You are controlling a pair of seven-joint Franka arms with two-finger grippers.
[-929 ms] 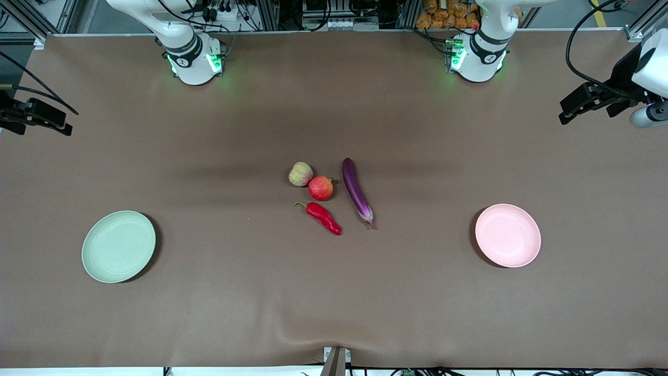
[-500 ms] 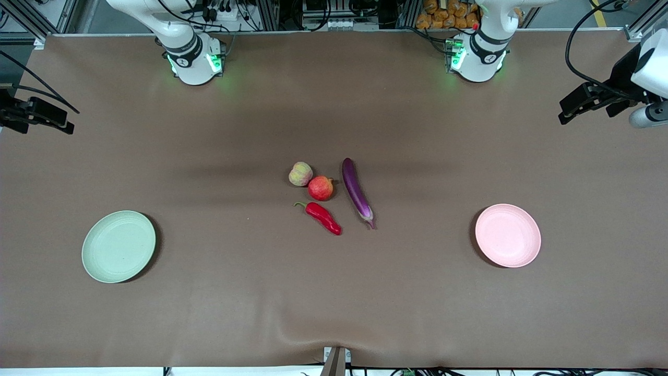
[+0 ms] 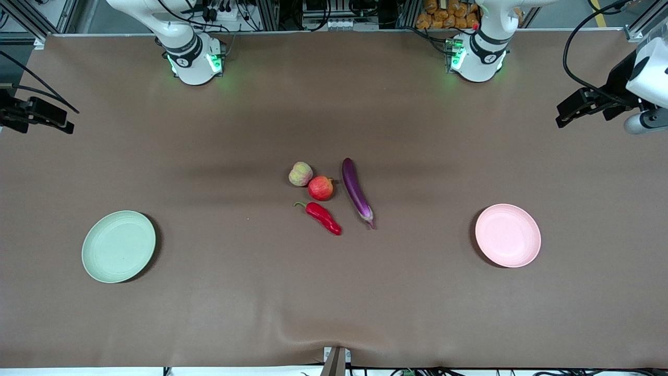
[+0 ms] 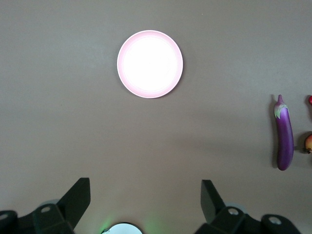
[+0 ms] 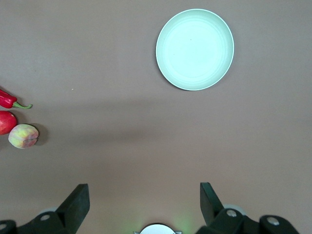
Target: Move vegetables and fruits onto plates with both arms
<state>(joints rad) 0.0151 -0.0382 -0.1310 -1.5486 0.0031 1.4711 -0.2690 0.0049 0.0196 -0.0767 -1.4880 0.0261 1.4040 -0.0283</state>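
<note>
You are looking at a robot lab, not a home or a kitchen. Two big white robot arms stand bolted down on green-lit bases point(image 3: 195, 62) at the far edge of a wide table with a plain brown cover point(image 3: 334, 292). Past that edge you can see metal frame bars point(image 3: 271, 13), bundles of black cables point(image 3: 219, 10) and gear, and a black gripper hangs over the table's end.

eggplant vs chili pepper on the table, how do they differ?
Colour: the eggplant is glossy purple, the chili pepper shiny red.
Size: the eggplant is longer, the chili pepper shorter.
Stem: the chili pepper has a curled green stem; the eggplant's cap is dull and small.
Place: the chili pepper lies nearer the front camera.
Shared: both lie flat mid-table, on neither plate.
</note>
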